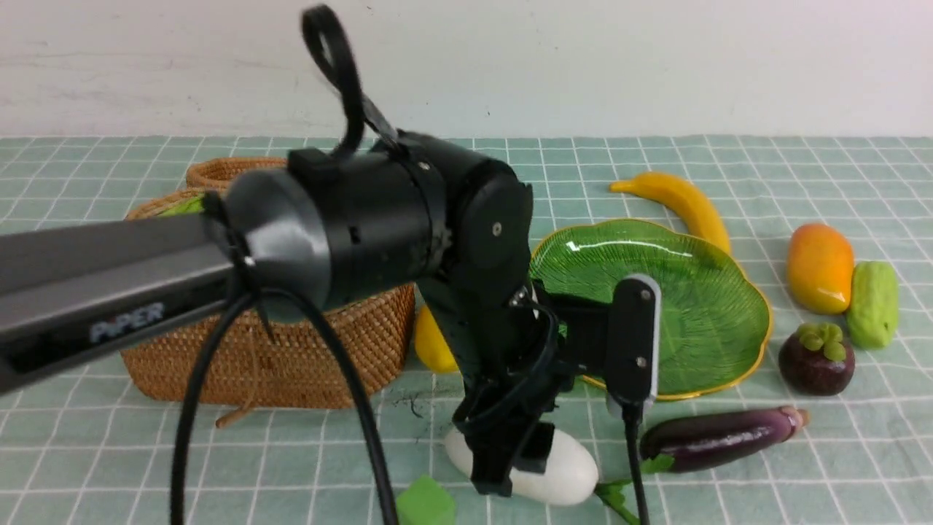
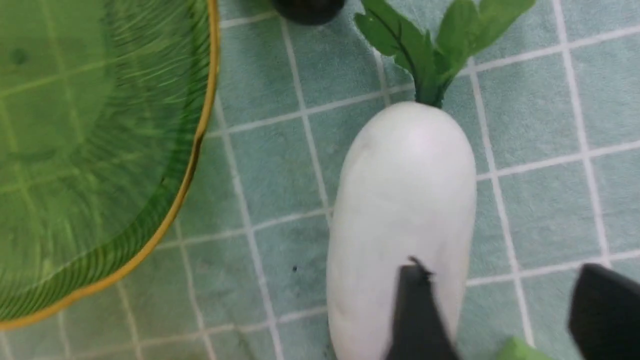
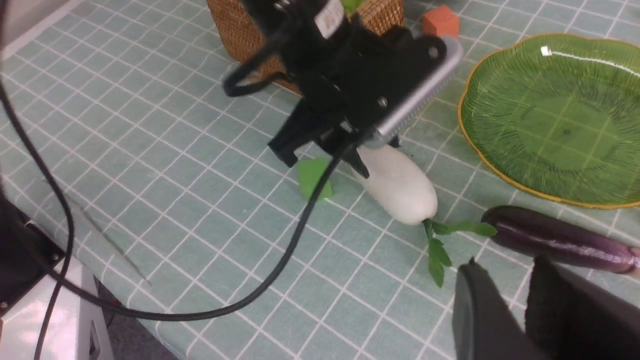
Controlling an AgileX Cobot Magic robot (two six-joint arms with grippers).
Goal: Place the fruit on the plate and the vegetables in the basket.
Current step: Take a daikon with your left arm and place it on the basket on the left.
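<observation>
One vegetable targeted: right of the brown woven wicker basket [image 1: 284, 364], the long white toy radish [image 1: 568, 474] lay on the desk. Left gripper [image 2: 502, 280] hung over it, jaws apart. Smooth, rigid, likely slippery; grasp mid-body. Right gripper [image 3: 527, 300] was nearly closed, empty.

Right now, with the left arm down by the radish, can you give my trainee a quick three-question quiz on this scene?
1. True or false: the plate already holds fruit.
2. The left tool is: A) shut on the radish; B) open, low over the radish's blunt end; C) open over the plate.
3. Which vegetable lies right beside the mango?
Key: 1 false; 2 B; 3 the gourd.
</observation>
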